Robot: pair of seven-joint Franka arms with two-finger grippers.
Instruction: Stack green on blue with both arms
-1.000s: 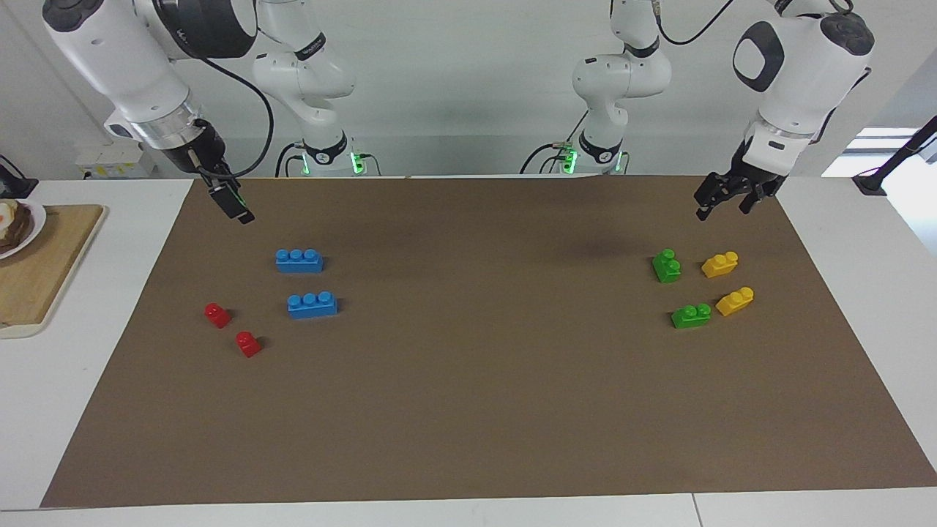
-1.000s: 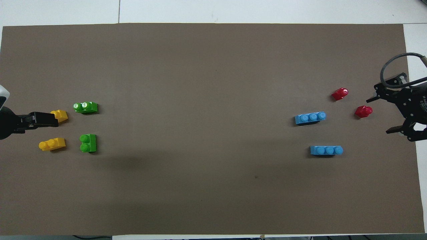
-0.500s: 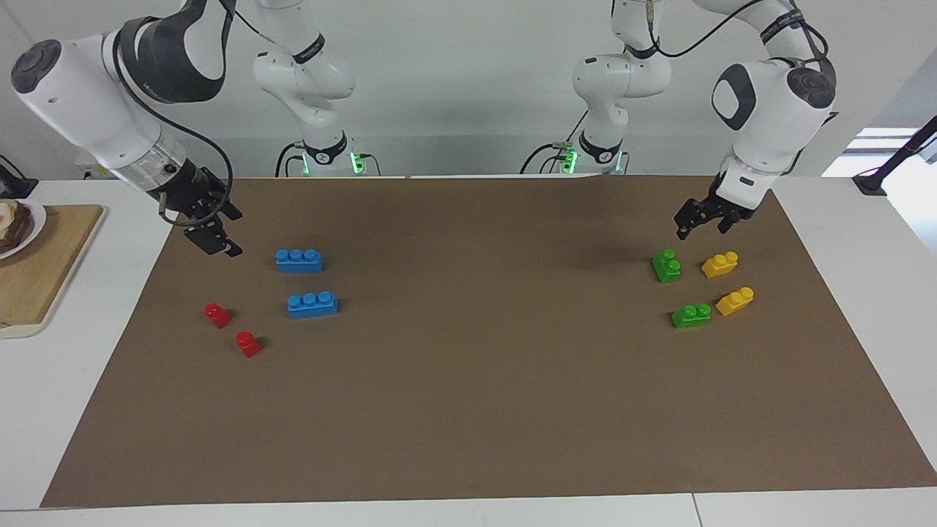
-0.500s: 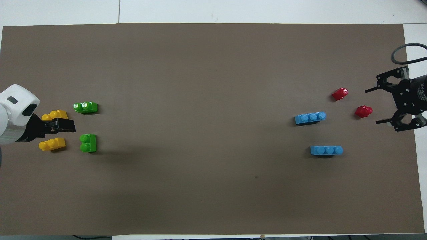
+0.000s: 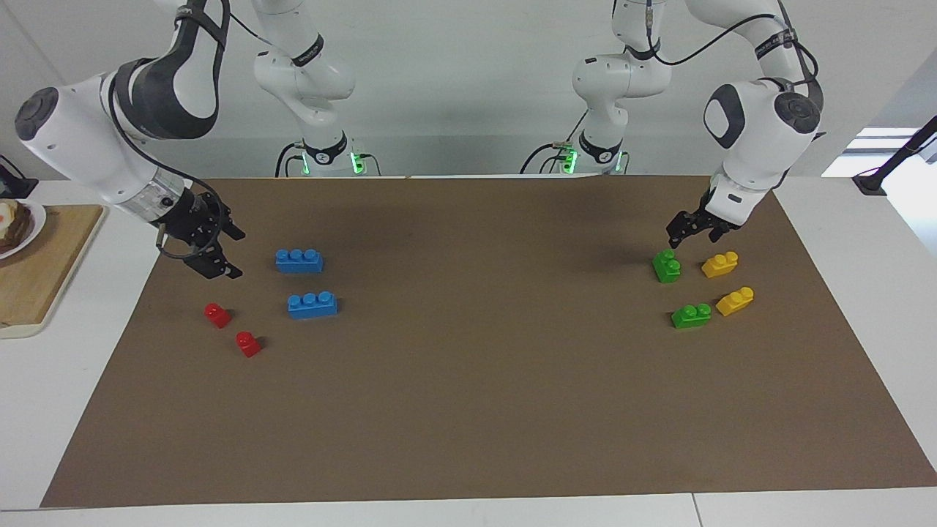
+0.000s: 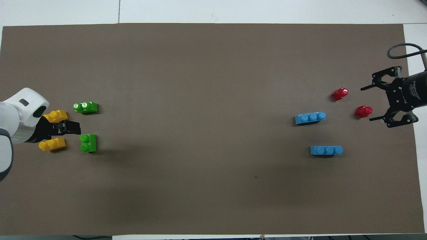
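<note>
Two arms: both are seen over the brown mat (image 5: 468,410), each near its own end of the table.
Left gripper (image 5: 677,239): it is held in the air well above the mat, near the green brick (image 5: 666,266) that lies nearer the robots; no contact is seen. Its fingers are spread and nothing is grasped.
Second green brick (image 5: 691,315): it is set on the mat farther from the robots than the first, apart from the left gripper.
Yellow bricks (image 5: 720,264): two are laid just beside the green pair, toward the table's end.
Right gripper (image 6: 370,103): it is held open and empty above the mat, close to the two red bricks (image 5: 217,315).
Blue bricks (image 5: 299,260): two are laid flat beside the right gripper, toward the table's middle, untouched.
Writing: small white lettering is seen on the right gripper's body, but it cannot be read.
</note>
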